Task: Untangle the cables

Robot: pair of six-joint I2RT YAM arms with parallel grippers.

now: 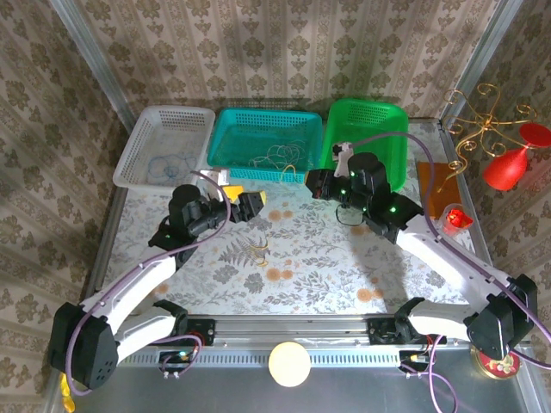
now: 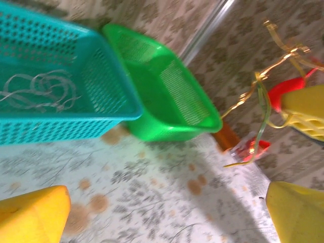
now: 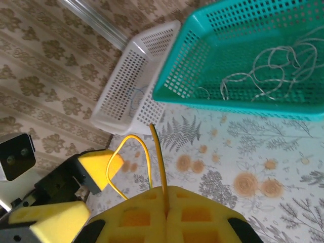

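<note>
Near the teal basket (image 3: 212,96), right end effector (image 3: 165,195) clamps yellow cable (image 3: 132,144); left end effector (image 2: 167,210) open.

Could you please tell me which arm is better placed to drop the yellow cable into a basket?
Probably the right. The right gripper is shut on the yellow cable and sits close to the green basket, while the left gripper is open and holds nothing.
</note>
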